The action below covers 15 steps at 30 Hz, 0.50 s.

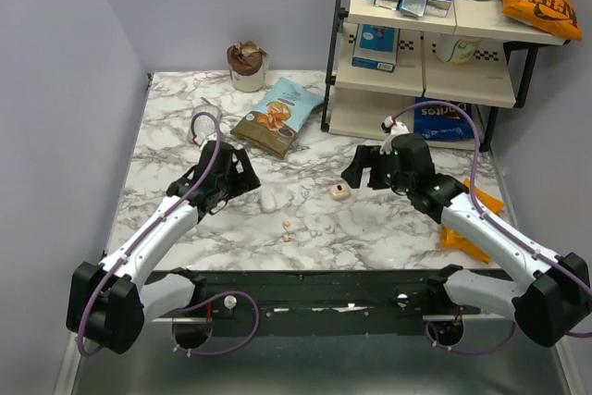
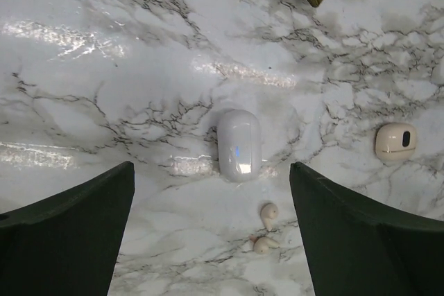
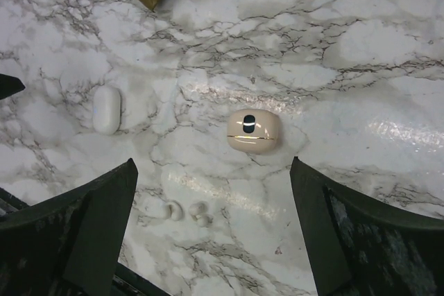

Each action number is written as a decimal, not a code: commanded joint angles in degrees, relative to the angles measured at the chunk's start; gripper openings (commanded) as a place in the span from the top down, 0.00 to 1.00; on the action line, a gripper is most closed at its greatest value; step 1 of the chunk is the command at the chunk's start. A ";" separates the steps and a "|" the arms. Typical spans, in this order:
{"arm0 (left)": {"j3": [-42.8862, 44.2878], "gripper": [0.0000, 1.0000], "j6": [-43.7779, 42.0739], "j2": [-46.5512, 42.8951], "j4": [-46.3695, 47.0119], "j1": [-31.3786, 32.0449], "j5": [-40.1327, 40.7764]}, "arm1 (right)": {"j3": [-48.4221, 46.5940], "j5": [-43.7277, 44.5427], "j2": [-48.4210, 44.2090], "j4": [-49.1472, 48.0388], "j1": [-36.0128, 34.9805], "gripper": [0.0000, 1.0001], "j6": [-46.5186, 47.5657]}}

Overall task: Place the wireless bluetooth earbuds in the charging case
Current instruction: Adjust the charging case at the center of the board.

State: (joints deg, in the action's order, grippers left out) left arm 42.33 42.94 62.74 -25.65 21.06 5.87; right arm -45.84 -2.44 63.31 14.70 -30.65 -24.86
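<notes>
The white pebble-shaped charging case (image 1: 270, 199) (image 2: 239, 145) (image 3: 107, 109) lies shut on the marble table, mid-table. Two tiny whitish earbuds (image 1: 320, 226) (image 3: 172, 211) lie side by side to its right and nearer the arms. A second, creamier pair (image 1: 288, 232) (image 2: 268, 214) lies just in front of the case. My left gripper (image 1: 227, 178) (image 2: 211, 166) hovers open to the left of the case, holding nothing. My right gripper (image 1: 363, 168) (image 3: 211, 164) hovers open on the right, empty, farther back than the whitish pair.
A beige case with a dark slot (image 1: 339, 191) (image 2: 396, 141) (image 3: 253, 131) lies right of the white one. A snack bag (image 1: 277, 116) and a cup (image 1: 247, 67) sit farther back. A shelf unit (image 1: 425, 43) stands back right, with an orange packet (image 1: 472, 228) by my right arm.
</notes>
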 commanded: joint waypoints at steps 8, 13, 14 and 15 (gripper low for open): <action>3.20 0.02 -6.90 2.82 -1.68 10.75 5.12 | 3.22 -0.45 -3.10 -2.58 -0.37 0.00 -0.19; 8.89 0.11 -11.38 9.23 -7.56 12.86 7.57 | 2.78 -3.44 -2.05 0.15 -0.46 0.00 0.16; 9.78 0.11 -12.26 11.07 -9.49 13.13 8.01 | 2.87 -4.67 -1.79 0.50 -0.37 0.00 0.08; 10.49 0.12 -15.22 11.78 -9.85 13.48 7.32 | 3.13 -5.12 -1.87 0.42 -0.46 0.00 -0.10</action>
State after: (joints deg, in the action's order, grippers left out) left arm 48.29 35.29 69.91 -29.21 33.28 10.48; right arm -43.07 -3.25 61.08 13.30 -30.81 -25.58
